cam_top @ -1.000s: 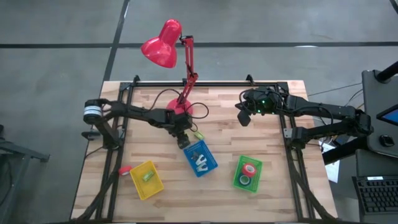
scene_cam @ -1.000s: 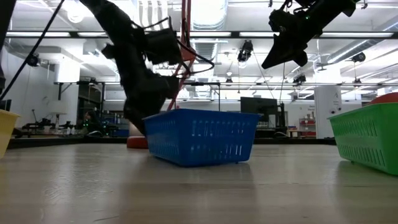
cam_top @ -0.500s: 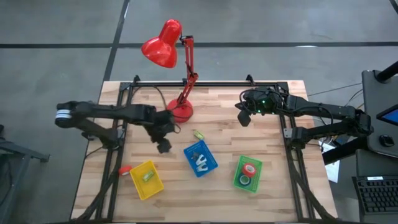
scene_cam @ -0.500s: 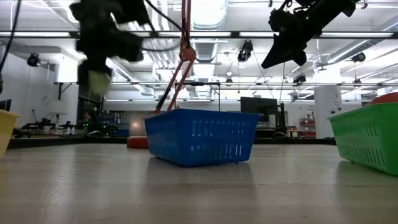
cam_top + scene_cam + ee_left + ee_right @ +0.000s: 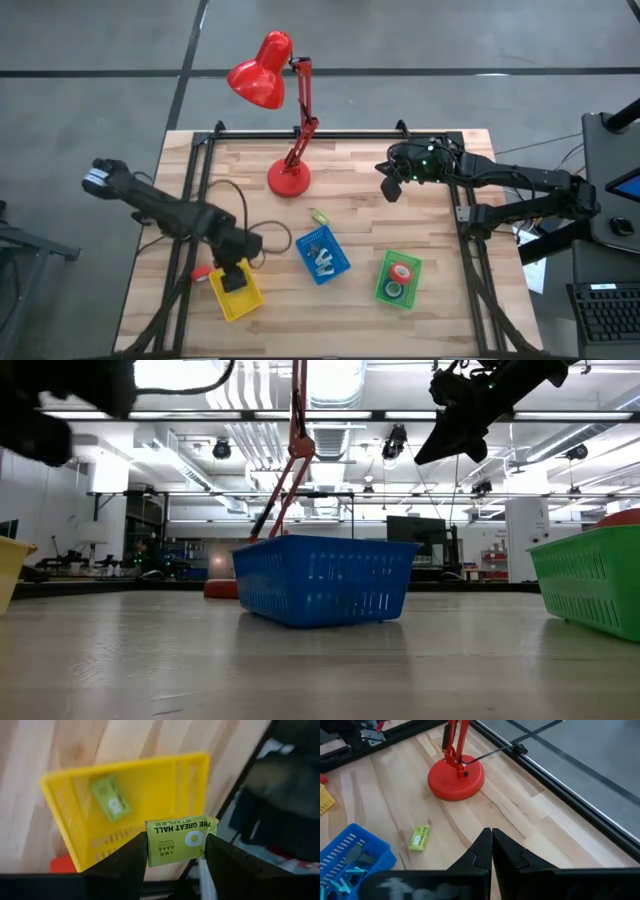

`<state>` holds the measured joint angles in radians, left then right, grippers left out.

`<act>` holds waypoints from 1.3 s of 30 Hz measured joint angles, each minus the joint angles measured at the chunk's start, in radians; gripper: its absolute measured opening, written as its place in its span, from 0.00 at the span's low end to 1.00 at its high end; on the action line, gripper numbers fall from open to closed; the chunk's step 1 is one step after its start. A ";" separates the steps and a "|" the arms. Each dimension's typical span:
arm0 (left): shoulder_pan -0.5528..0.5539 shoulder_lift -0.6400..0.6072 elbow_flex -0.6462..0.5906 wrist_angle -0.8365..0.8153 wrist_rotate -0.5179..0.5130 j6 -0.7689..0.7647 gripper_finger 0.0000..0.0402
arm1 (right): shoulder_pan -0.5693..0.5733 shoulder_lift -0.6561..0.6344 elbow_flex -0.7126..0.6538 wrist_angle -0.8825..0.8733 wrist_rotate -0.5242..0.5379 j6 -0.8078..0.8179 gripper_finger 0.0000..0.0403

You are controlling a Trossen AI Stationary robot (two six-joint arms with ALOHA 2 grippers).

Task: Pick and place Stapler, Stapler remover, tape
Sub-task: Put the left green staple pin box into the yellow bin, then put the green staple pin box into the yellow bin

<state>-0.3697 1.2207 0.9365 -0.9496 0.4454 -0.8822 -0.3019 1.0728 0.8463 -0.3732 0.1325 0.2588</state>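
My left gripper (image 5: pixel 234 277) hangs over the yellow tray (image 5: pixel 240 296), shut on a green staples box (image 5: pixel 180 841). A second green box (image 5: pixel 111 804) lies in that tray, and a third (image 5: pixel 319 216) lies on the table by the blue tray (image 5: pixel 322 254), which holds pale staple removers. Tape rolls, one red-rimmed (image 5: pixel 401 271) and one green-blue (image 5: pixel 394 291), lie in the green tray (image 5: pixel 398 278). A red object (image 5: pixel 200 272) sits left of the yellow tray. My right gripper (image 5: pixel 491 840) waits shut, high above the table's far right part. My left gripper pinches the green staples box between its two fingers (image 5: pixel 131 857), one on each short end of the box (image 5: pixel 152 845). The fingers point down from above. The box is lifted clear above the yellow tray, its printed face toward the wrist camera.
A red desk lamp stands with its base (image 5: pixel 288 180) at the table's far middle. Black frame rails run along the left and right sides. Bare wood lies between the lamp, the trays and the near edge.
My left gripper has swung from beside the blue tray, near the lamp base, toward the table's left and near edge, and now hangs over the yellow tray, carrying the green staples box. My right arm has kept still.
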 joint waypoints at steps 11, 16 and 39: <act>-0.038 0.138 -0.090 0.091 0.057 -0.041 0.53 | 0.000 0.080 0.000 0.012 -0.042 0.001 0.02; -0.037 0.140 -0.090 0.081 0.063 -0.055 0.68 | 0.001 0.086 0.000 0.012 -0.055 0.003 0.02; 0.302 0.039 -0.020 0.000 -0.082 0.414 0.80 | 0.001 0.085 0.000 0.011 -0.058 0.070 0.02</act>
<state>-0.0681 1.2594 0.9168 -0.9496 0.3629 -0.4682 -0.3012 1.1576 0.8463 -0.3626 0.0742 0.3289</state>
